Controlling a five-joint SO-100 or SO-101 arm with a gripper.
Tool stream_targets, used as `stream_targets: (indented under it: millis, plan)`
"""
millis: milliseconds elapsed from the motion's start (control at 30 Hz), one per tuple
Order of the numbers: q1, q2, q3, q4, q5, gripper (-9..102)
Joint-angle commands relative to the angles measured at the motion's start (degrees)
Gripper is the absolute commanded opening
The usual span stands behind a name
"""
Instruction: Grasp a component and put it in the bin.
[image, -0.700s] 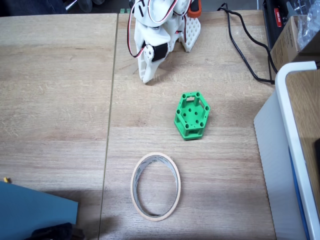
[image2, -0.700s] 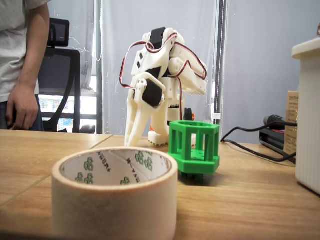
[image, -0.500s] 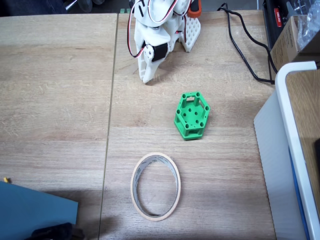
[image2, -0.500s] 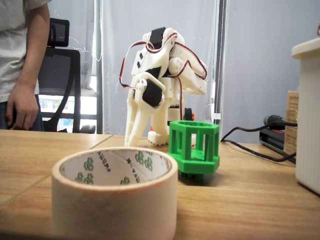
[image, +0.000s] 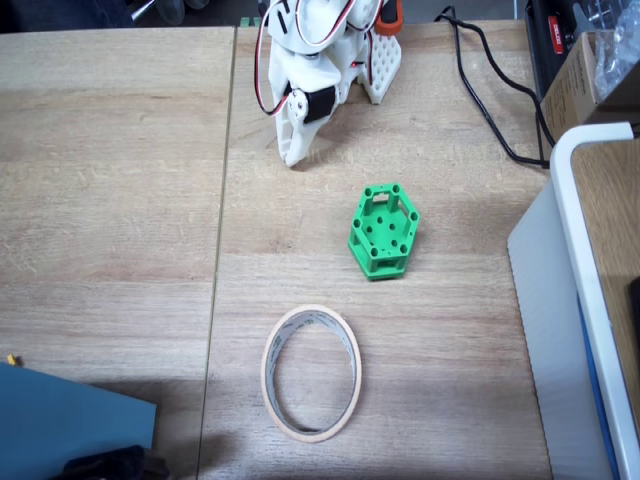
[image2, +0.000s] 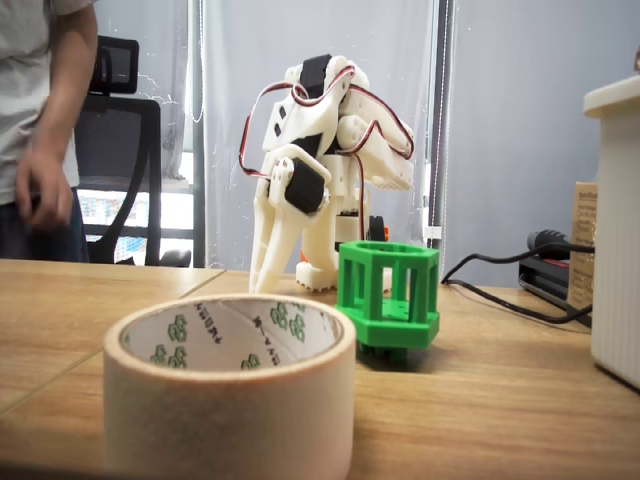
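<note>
The component (image: 383, 232) is a bright green hexagonal block with round holes, standing on the wooden table right of centre in a fixed view from above; side-on, the component (image2: 388, 290) shows its open sides. The bin (image: 268, 366) is a thin beige tape ring lying flat, nearer the front edge than the block. From the side the bin (image2: 230, 410) stands large in the foreground. My white arm is folded at the back of the table. The gripper (image: 291, 156) points down at the table, left of and behind the block, well apart from it. The gripper (image2: 263, 287) looks shut and holds nothing.
A large white container with a blue edge (image: 575, 300) runs along the right side; side-on, the container (image2: 615, 230) is a tall white wall. A black cable (image: 490, 100) and a cardboard box (image: 585, 75) lie at the back right. A person (image2: 40, 120) stands behind the table's left.
The person's hand at the left has lifted a little and blurred. The arm, the green block and the tape ring have not moved.
</note>
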Motion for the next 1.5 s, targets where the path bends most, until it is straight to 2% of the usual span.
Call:
stream_targets:
  millis: [0,833,1467]
  plan:
    - [0.0,-0.3,0.6,3.7,-0.2,1]
    - [-0.1,-1.2,-0.5,3.7,-0.2,0]
    - [-0.2,-1.7,-30.0,4.0,-0.2,0]
